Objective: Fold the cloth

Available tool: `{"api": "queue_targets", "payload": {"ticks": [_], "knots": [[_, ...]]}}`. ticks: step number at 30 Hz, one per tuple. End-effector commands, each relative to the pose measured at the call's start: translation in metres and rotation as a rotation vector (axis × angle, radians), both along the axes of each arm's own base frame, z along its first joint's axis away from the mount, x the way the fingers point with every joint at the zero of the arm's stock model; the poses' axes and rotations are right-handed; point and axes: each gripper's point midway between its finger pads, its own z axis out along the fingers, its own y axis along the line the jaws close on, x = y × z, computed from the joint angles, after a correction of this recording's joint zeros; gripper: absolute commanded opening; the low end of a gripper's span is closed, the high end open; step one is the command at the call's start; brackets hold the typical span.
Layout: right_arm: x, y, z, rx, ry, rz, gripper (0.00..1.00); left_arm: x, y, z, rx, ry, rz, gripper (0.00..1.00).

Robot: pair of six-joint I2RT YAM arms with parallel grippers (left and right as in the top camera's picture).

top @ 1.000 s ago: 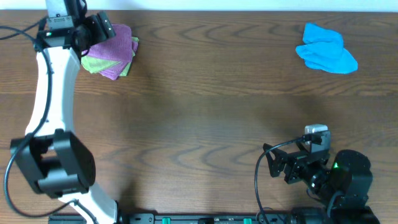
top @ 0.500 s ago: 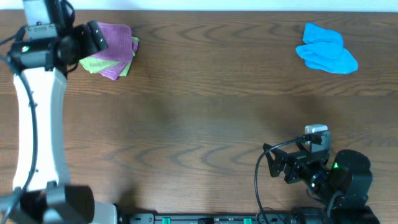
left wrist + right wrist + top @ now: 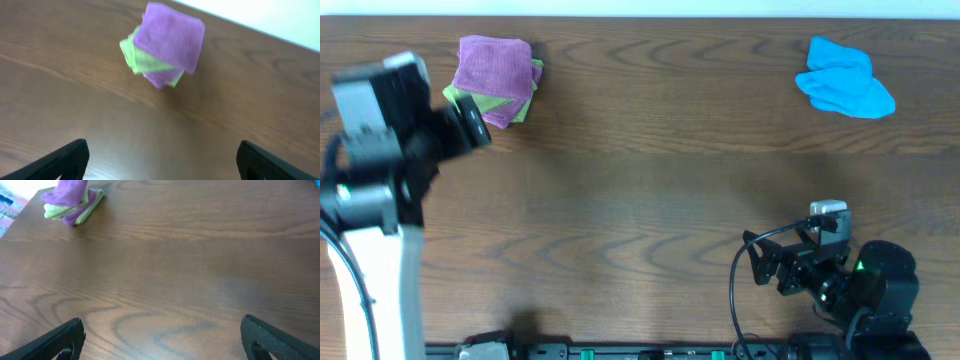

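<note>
The lilac-purple cloth (image 3: pixel 497 72) lies folded at the far left of the table on top of a lime-green cloth (image 3: pixel 468 98). It also shows in the left wrist view (image 3: pixel 172 37) and the right wrist view (image 3: pixel 67 195). My left gripper (image 3: pixel 470 122) is open and empty, just in front of and left of the pile, apart from it. Its fingers frame bare table in the left wrist view (image 3: pixel 162 162). My right gripper (image 3: pixel 763 268) is open and empty near the front right, far from the cloth.
A bright blue cloth (image 3: pixel 845 78) lies crumpled at the far right. The lime-green cloth (image 3: pixel 142 60) sticks out from under the purple one, with another purple layer beneath it. The table's far edge runs just behind the pile.
My left arm has drawn back from the pile toward the front and left. The purple cloth it was over now lies fully uncovered on the pile. The right arm has not moved.
</note>
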Motion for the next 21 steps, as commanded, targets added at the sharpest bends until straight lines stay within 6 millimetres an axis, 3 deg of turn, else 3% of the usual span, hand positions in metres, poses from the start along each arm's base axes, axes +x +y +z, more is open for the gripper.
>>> {"api": "queue_targets", "payload": {"ticks": [1, 12, 21], "knots": [[-0.001, 0.000, -0.002, 0.015, 0.010, -0.010, 0.99, -0.026, -0.006, -0.022, 0.008, -0.016, -0.025, 0.95], [-0.001, 0.000, -0.002, 0.015, 0.010, -0.010, 0.99, -0.108, -0.017, -0.107, 0.073, -0.124, -0.052, 0.96], [-0.001, 0.000, -0.002, 0.015, 0.010, -0.010, 0.99, -0.129, -0.029, -0.159, 0.099, -0.166, -0.110, 0.96]]}}
